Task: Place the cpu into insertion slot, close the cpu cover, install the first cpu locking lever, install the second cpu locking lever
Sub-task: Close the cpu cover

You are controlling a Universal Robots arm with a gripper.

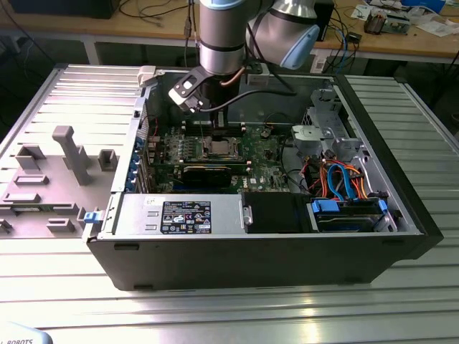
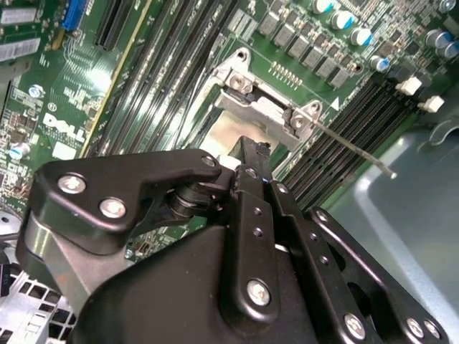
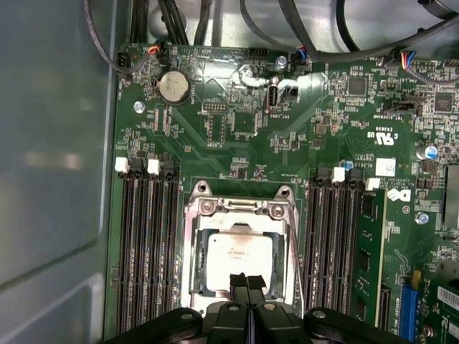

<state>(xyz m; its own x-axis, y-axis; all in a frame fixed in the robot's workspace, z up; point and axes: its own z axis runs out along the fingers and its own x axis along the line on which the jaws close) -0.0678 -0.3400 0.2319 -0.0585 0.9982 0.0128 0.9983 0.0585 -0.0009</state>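
CPU (image 3: 240,252), a small flat square chip with a silvery-grey metal top, lies in the square silver-rimmed insertion slot (image 3: 244,206) on the green motherboard (image 3: 237,122). The thin silvery windowed CPU cover (image 3: 194,265) looks lowered around it. Black gripper (image 3: 247,281): fingers pressed together, holding nothing, tips over one chip edge. Thin wire locking lever (image 2: 351,147) sticks out free. Risks, as I judge: an off-centre push scrapes the chip or shifts the unlatched cover; the springy lever slips off the fingers.

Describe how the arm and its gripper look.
The arm is a silvery-grey cylinder with dark bands and a pale blue joint cap. A black cable loops at the wrist. The gripper is matt black, built of jointed links fastened with silver screws.
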